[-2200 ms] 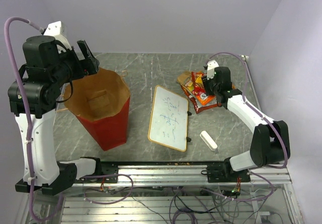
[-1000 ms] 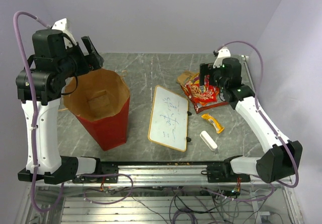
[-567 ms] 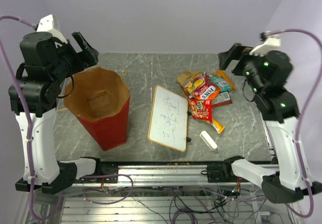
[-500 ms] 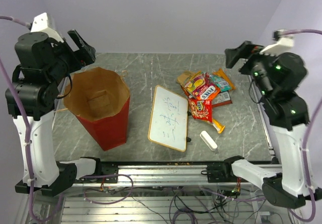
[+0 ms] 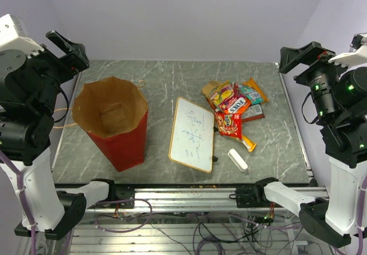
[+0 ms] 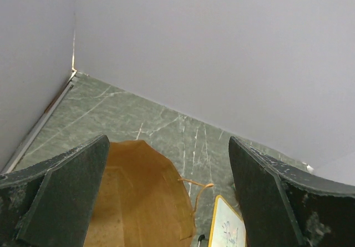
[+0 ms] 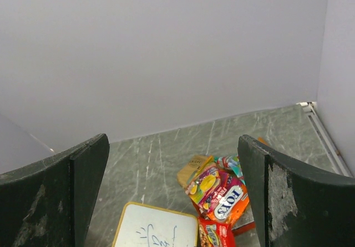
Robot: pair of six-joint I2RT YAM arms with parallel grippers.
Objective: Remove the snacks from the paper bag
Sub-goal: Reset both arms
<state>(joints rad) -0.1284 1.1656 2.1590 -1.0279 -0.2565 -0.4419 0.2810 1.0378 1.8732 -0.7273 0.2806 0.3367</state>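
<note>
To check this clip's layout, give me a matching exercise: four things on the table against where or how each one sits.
Things:
1. red paper bag with brown kraft inside
2. wood-framed rectangular whiteboard
3. white rectangular eraser block
4. heap of colourful crinkly snack packets

Places:
A. lying flat in the middle
B. piled right of the whiteboard, toward the far side
C. standing upright on the left, mouth open
D. just right of the whiteboard's near corner

Pairs: 1-C; 2-A; 3-D; 4-B
</note>
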